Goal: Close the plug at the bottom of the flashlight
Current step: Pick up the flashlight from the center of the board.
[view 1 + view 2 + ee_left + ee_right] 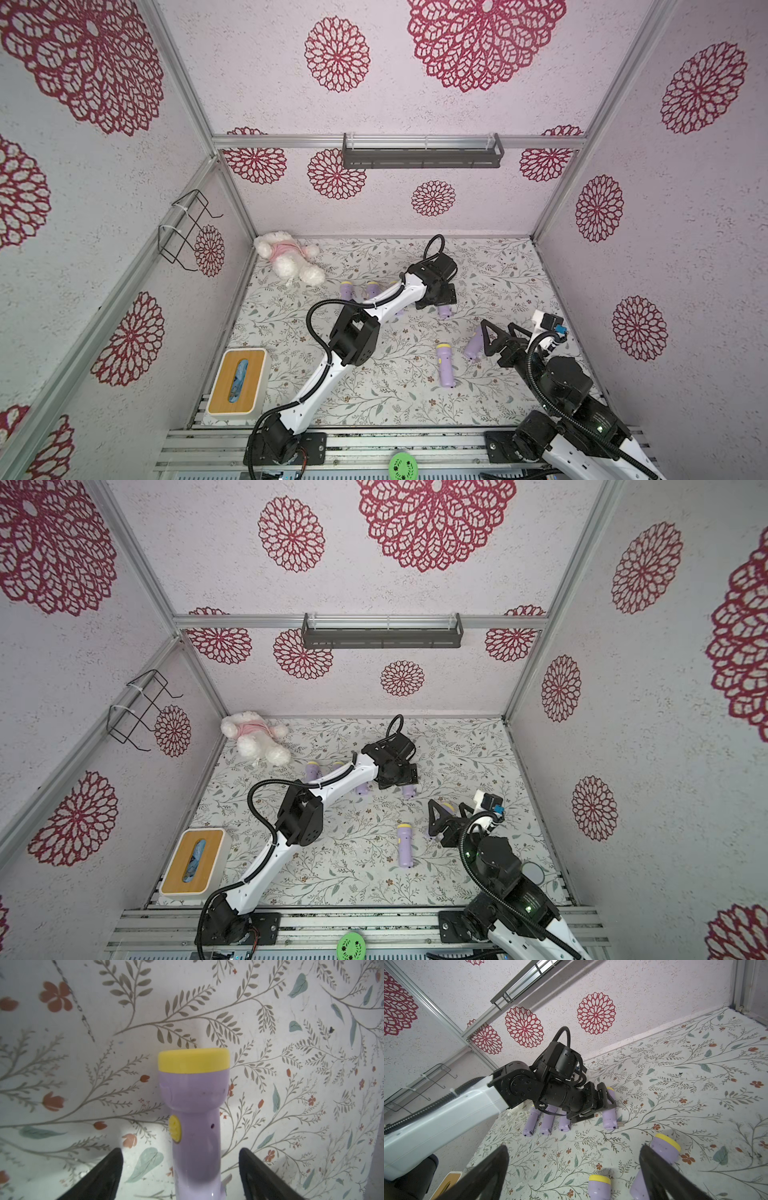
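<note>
Top views both show the floral mat [390,399], with the left gripper [180,1150] reaching to its far middle over a purple flashlight [444,311] that lies at the right end of a row, beside three other flashlights [546,1126]. Its jaws stand apart on either side of the body, touching neither side (clear in the left wrist view). At the near right the right gripper [498,325], spread wide and empty, hovers by two more flashlights [445,365]. A small plug flap [620,1125] sticks out at the purple flashlight's base.

Flashlight [195,1095] between left pincer [180,1151] jaws
</note>
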Available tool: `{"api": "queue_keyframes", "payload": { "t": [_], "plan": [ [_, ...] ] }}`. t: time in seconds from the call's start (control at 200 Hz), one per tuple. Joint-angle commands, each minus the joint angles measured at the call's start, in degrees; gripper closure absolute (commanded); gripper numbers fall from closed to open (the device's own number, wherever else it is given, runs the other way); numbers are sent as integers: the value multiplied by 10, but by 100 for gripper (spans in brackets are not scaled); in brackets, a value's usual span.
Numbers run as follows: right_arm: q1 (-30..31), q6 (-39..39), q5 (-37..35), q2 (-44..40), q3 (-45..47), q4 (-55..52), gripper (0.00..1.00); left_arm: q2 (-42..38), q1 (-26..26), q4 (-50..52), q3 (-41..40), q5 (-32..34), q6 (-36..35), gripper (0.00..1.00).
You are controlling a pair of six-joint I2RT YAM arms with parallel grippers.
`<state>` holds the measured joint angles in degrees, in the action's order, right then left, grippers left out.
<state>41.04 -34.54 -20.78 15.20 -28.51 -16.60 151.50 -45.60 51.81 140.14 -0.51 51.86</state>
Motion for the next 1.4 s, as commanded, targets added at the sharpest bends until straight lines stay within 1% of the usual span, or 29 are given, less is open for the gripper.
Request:
{"api": "queue_keyframes", "payload": {
  "t": [0.0, 0.22, 0.345, 0.425, 0.505, 0.57, 0.741, 0.891, 1.226, 1.316, 1.396],
  "plan": [
    [1, 12, 2, -6, 3, 12, 1, 25, -2, 14, 25, 9, 2, 15],
    [1, 12, 4, -14, 9, 11, 1, 38, -4, 26, 33, 10, -2, 23],
    [1, 11, 4, -15, 12, 11, 1, 40, -3, 32, 33, 11, -6, 31],
    [1, 10, 4, -14, 12, 14, 1, 42, -4, 35, 33, 12, -8, 33],
    [1, 10, 6, -13, 11, 17, 1, 44, -4, 37, 33, 10, -10, 37],
    [1, 9, 7, -10, 12, 19, 1, 44, -4, 41, 32, 9, -11, 38],
    [1, 6, 13, -7, 14, 25, 1, 38, -4, 46, 20, 12, -14, 48],
    [1, 4, 15, -6, 14, 27, 1, 30, -4, 47, 1, 15, -20, 50],
    [1, 2, 23, 2, 14, 37, 1, 33, -3, 55, 0, 24, -26, 57],
    [1, 2, 26, 7, 12, 41, 1, 32, -2, 56, 0, 24, -25, 61],
    [1, 2, 29, 11, 11, 45, 1, 28, -1, 55, 0, 23, -26, 69]
  ]
}}
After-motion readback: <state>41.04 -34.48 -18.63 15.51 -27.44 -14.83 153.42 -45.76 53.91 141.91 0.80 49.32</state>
